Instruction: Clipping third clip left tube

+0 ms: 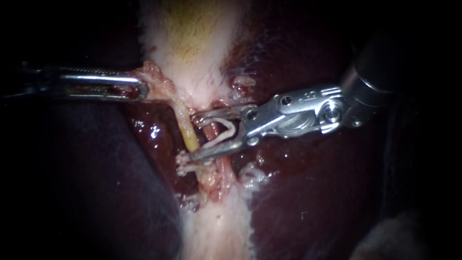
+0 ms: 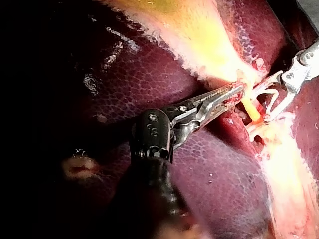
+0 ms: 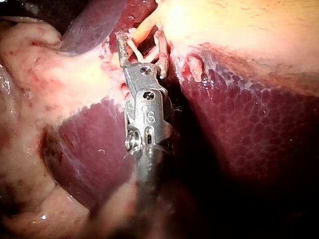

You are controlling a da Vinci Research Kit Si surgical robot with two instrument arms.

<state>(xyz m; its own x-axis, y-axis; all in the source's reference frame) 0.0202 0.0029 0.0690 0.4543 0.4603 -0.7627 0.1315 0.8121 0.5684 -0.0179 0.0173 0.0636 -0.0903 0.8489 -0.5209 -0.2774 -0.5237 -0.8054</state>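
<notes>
Dark liver (image 1: 308,192) under pale gallbladder (image 1: 192,43). The left instrument (image 1: 139,90) has its pincer clamped on the gallbladder neck. The right instrument (image 1: 194,137) has its pincer spread, carrying an open clip (image 1: 224,131) that gapes leftward. The left tube (image 1: 186,132) runs top-to-bottom at the pincer tips.

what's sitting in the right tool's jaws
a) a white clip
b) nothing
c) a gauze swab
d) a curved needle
a: the right tool carries a white clip between its jaws, the clip's legs spread in a V.
</notes>
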